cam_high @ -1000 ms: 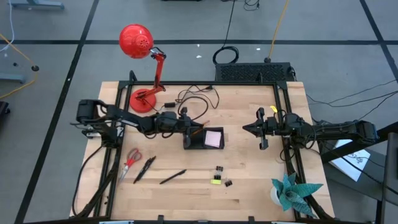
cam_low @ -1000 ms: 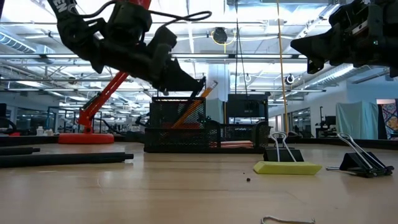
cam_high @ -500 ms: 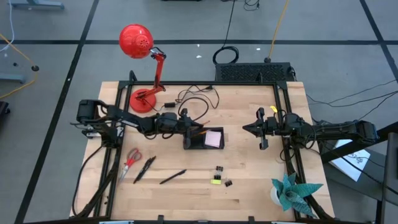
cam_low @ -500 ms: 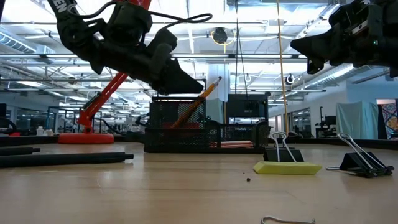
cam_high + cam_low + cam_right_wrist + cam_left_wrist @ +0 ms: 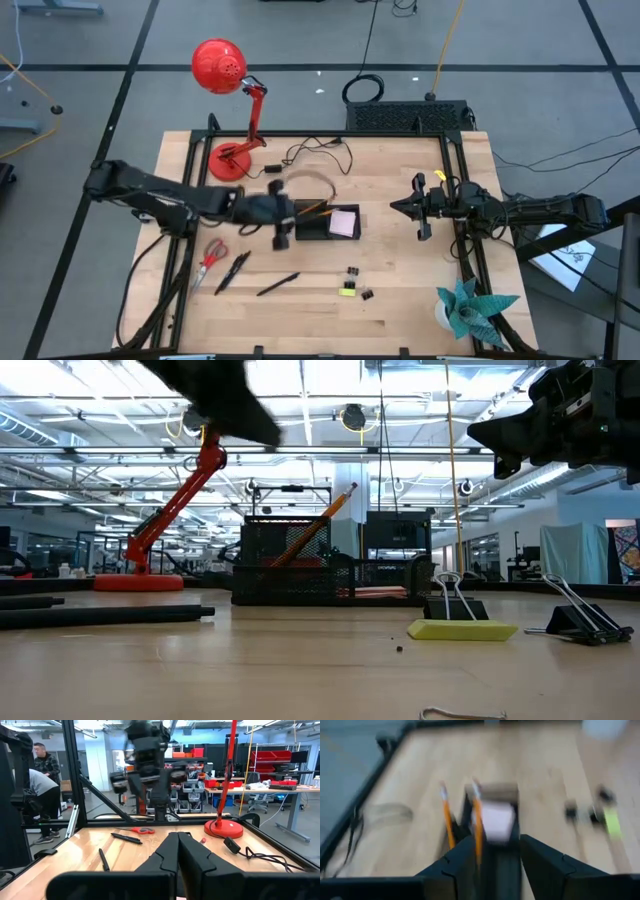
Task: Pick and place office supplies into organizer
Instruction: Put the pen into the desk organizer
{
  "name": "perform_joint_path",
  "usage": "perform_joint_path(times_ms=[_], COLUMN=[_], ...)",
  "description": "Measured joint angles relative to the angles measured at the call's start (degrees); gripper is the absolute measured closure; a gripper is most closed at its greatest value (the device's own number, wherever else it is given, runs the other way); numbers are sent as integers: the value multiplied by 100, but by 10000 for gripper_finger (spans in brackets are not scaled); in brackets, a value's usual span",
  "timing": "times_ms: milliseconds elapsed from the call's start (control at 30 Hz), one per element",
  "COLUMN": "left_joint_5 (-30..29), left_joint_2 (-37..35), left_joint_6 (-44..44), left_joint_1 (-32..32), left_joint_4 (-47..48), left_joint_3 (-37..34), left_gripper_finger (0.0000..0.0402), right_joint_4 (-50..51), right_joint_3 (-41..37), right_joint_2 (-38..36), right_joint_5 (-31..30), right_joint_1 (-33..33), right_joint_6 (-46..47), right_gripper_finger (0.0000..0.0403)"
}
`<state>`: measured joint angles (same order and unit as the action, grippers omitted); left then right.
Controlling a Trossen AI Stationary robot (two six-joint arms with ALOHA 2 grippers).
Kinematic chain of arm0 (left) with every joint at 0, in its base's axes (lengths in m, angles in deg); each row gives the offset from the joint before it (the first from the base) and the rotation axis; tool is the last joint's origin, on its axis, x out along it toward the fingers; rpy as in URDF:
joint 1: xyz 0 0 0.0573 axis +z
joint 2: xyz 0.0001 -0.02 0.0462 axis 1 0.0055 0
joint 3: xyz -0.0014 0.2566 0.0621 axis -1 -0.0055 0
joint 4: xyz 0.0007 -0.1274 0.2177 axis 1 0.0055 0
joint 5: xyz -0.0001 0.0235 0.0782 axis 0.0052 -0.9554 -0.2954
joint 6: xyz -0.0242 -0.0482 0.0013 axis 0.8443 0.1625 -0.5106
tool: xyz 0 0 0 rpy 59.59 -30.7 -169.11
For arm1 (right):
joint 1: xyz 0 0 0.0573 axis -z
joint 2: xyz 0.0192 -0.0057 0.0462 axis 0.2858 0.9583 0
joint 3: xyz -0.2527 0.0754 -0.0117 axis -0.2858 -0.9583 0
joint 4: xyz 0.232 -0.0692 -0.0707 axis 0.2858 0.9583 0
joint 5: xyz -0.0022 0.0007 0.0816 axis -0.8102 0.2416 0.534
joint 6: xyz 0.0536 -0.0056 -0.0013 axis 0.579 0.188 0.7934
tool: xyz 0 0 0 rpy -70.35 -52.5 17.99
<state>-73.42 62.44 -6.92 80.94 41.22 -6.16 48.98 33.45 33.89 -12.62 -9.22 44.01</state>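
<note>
Orange pencils parked, left tool backing off the organizer

From above, left tool (image 5: 281, 222) sits just beside the organizer (image 5: 328, 223), earlier over its tall end; the pencils (image 5: 313, 209) lean there, as if freshly dropped. Low view: one pencil (image 5: 318, 525) tilts higher than before. Left wrist: fingers (image 5: 451, 865) spread, empty. Right tool (image 5: 178, 851) waits clenched near the table's right side

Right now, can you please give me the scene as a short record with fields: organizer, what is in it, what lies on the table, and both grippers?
organizer: black tray, mid-table
inside: orange pencils leaning in the tall compartment; pink sticky-note pad in the low section
on table: red-handled scissors, black pens, binder clips, yellow-green piece
left gripper: open, just left of the organizer
right gripper: shut, waiting right of the organizer
</note>
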Motion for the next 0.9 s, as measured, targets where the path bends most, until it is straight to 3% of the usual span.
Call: perform_joint_path(times_ms=[133, 367, 600, 900], left_joint_5=[-396, 269, 706, 993], left_joint_2=[276, 1114, 1986, 2108], left_joint_6=[836, 2780, 3503, 3770], left_joint_1=[-766, -1581, -1815, -1791], left_joint_4=[1243, 1451, 1412, 1251], left_joint_3=[290, 238, 240, 242], left_gripper_finger=[257, 260, 236, 177], right_joint_4=[0, 56, 90, 87], right_joint_3=[2, 1, 1, 2], right_joint_2=[4, 54, 85, 92], right_joint_5=[6, 7, 1, -7], right_joint_1=[1, 0, 0, 0], right_joint_6=[4, 228, 151, 104], right_gripper_finger=[399, 399, 399, 399])
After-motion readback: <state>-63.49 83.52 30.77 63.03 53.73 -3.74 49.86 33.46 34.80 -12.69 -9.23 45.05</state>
